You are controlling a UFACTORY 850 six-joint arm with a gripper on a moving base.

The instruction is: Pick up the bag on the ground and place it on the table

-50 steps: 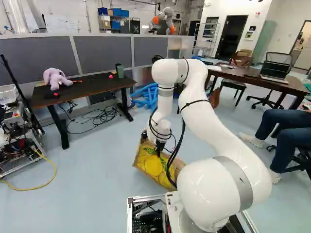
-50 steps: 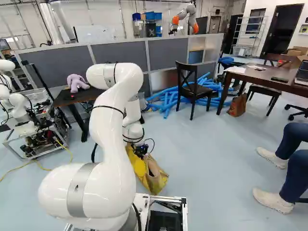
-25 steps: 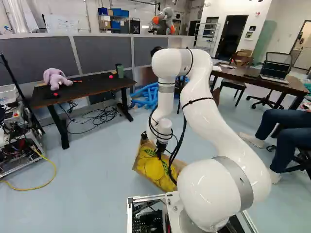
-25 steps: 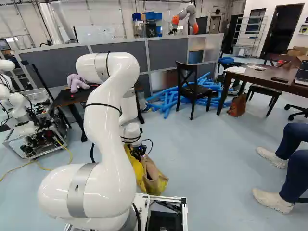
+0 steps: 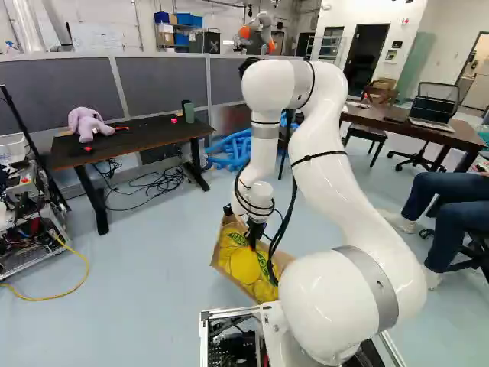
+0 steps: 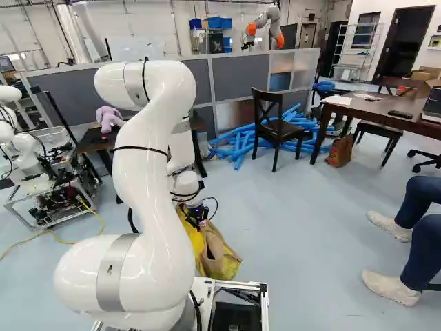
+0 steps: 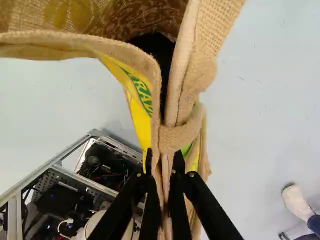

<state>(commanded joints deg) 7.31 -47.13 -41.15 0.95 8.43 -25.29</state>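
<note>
White arm (image 5: 325,164) now higher at the elbow, bag (image 5: 244,267) slightly farther right (only a touch) in the left base view

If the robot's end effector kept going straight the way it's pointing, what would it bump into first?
The bag! Its cloth is already pinched in the end effector, and more bag is right ahead. After that, probably the floor, but how far is hard to tell.

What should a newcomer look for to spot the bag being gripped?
Follow the white arm from the foot of the left base view to its black gripper. Pinched there is an open-topped burlap bag with yellow printing. That yellow sets it apart from the brown bag by the table at the right base view's right.
</note>
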